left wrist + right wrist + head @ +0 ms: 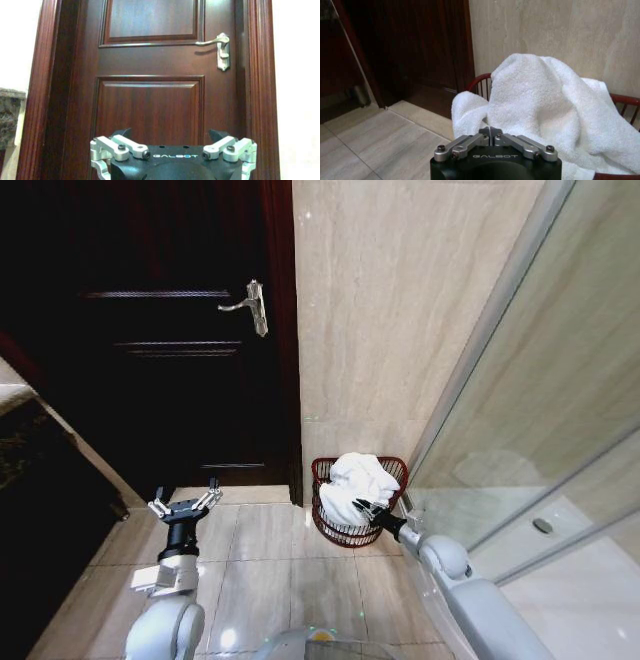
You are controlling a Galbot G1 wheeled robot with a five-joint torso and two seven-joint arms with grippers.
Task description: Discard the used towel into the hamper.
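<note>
Tiled floor: towel [358, 483] fills hamper [334, 529] before right gripper [368, 508].

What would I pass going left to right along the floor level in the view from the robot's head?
Left pincer → hamper with the towel piled in it → right pincer, at the hamper's right side → glass panel.

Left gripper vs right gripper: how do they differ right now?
The left gripper is open, fingers spread, facing the dark wooden door and holding nothing; the right gripper has its fingers closed together. The left is apart from the task things; the right is at the white towel heaped in the hamper. Both are low, near the tiled floor.
</note>
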